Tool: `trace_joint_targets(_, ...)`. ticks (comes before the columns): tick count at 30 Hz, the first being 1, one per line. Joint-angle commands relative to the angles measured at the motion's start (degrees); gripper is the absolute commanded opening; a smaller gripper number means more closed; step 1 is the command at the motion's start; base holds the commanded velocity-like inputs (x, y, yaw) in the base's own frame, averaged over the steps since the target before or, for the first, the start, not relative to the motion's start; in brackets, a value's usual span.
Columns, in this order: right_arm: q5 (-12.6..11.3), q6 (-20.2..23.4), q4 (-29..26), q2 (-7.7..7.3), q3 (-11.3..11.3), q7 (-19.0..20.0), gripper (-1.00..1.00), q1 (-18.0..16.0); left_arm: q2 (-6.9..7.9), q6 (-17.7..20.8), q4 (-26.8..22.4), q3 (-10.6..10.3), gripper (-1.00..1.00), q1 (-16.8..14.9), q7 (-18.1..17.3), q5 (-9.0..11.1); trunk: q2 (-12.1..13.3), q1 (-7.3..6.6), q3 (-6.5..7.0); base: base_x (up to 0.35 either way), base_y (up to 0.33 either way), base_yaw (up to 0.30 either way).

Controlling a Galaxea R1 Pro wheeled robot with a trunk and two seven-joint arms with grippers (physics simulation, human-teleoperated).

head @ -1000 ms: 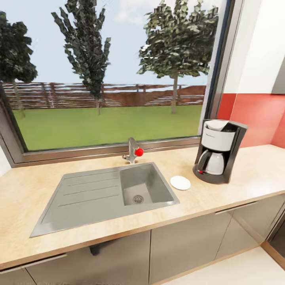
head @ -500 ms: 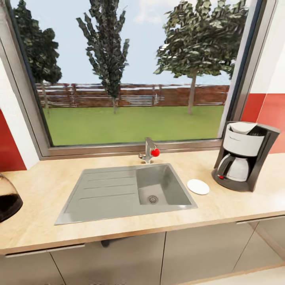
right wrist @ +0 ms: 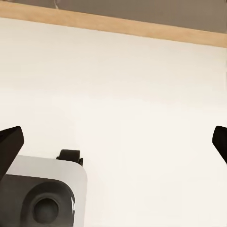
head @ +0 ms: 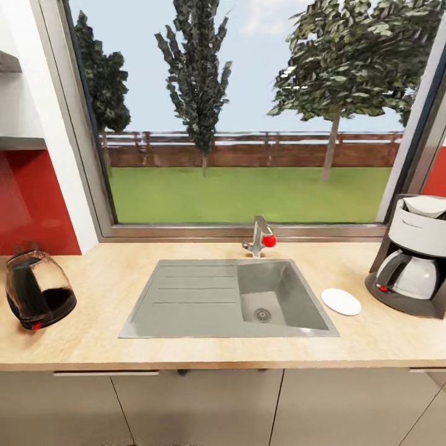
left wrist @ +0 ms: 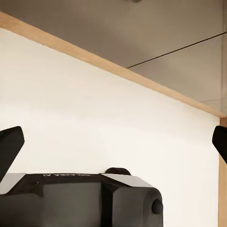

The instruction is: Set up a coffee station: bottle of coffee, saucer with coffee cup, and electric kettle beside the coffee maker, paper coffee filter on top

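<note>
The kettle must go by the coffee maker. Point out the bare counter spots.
Bare counter runs between the kettle and the sink, and along the front edge. Only a narrow gap separates the saucer from the coffee maker; that end is crowded.

The head camera has panned toward the robot's left, so the whole scene sits further right in the head view: the coffee maker [head: 414,263] has gone from right of centre to the right edge, where it is partly cut off, and the saucer [head: 341,301] and sink [head: 229,306] have shifted right with it. At the left of the countertop [head: 93,334], the dark glass electric kettle [head: 37,296], absent 1.0 s ago and only a sliver at the left edge 0.5 s ago, is fully in view. The red wall panel [head: 34,201] and part of a shelf [head: 15,142] above it have also entered at the left.
</note>
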Motion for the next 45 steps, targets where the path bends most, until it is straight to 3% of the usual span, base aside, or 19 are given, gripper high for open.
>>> trace_joint_targets(1,0.4,-0.2,0.0,-0.02,0.0,0.0,1.0,0.0,0.02,-0.2,0.1,0.5,1.0,-0.1,-0.2,-0.3,0.0,0.0,-0.07,0.0,0.0,0.271)
trace_joint_targets(35,0.5,-0.2,0.0,0.02,0.0,0.0,1.0,0.0,0.15,-0.2,0.1,0.5,1.0,-0.1,-0.2,-0.4,0.0,0.0,-0.07,0.0,0.0,0.271)
trace_joint_targets(45,0.5,-0.1,0.0,0.04,0.0,0.0,1.0,0.0,0.16,-0.2,0.1,0.5,1.0,-0.1,-0.2,-0.4,0.0,0.0,-0.07,0.0,0.174,0.151)
